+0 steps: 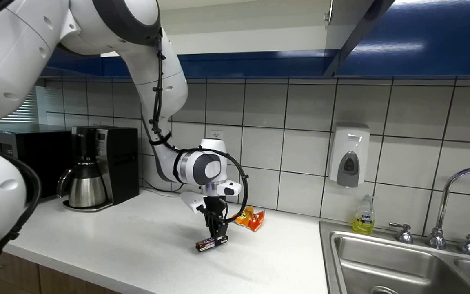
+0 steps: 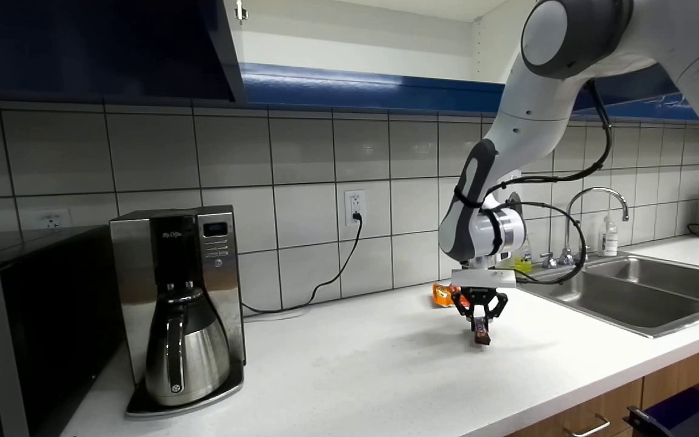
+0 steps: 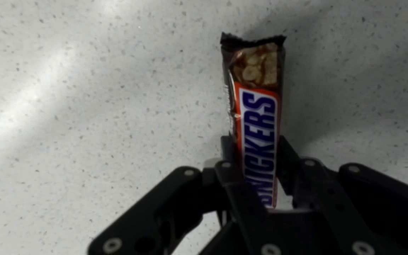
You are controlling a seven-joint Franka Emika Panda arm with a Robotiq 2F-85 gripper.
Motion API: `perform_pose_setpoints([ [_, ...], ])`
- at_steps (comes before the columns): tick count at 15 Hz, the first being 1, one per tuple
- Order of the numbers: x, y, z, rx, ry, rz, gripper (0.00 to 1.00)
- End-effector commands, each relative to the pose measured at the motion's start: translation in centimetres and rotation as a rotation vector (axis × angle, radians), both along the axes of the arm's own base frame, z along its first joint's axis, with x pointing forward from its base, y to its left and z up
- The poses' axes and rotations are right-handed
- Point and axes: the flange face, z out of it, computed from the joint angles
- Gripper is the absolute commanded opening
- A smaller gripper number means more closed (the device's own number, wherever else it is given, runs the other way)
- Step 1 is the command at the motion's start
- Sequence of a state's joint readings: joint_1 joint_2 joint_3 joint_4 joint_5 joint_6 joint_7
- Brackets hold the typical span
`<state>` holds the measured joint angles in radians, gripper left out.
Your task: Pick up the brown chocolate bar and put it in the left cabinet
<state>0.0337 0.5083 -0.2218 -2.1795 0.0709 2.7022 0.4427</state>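
Observation:
The brown chocolate bar (image 1: 204, 245) is a slim dark wrapped bar with a Snickers label. It also shows in an exterior view (image 2: 482, 338) and in the wrist view (image 3: 255, 71). My gripper (image 1: 217, 238) is shut on its middle, one finger on each long side; the gripper also shows in an exterior view (image 2: 479, 320) and the wrist view (image 3: 256, 148). The bar is slightly tilted, close over the white counter; I cannot tell whether it touches. The left cabinet (image 1: 255, 38) hangs overhead, open, with a white interior and blue trim; it shows too in an exterior view (image 2: 349, 39).
A crinkled orange packet (image 1: 254, 219) lies behind the gripper near the tiled wall. A coffee maker (image 2: 219, 291) and a microwave (image 2: 52, 303) stand at the left. A sink (image 1: 386, 255), faucet (image 1: 445, 200) and soap bottle (image 1: 364, 218) are at the right. An open cabinet door (image 1: 347, 38) juts outward overhead.

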Motion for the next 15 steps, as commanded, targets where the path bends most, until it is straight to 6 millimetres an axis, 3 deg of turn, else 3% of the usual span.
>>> perform_pose_setpoints([
  [1,-1.4,1.0,4.1,-0.022,-0.025,0.057,0.07],
  [7,-2.6,2.0,7.2,-0.085,-0.036,0.222,0.07],
  [15,-5.9,3.9,8.5,-0.157,-0.051,0.424,0.07],
])
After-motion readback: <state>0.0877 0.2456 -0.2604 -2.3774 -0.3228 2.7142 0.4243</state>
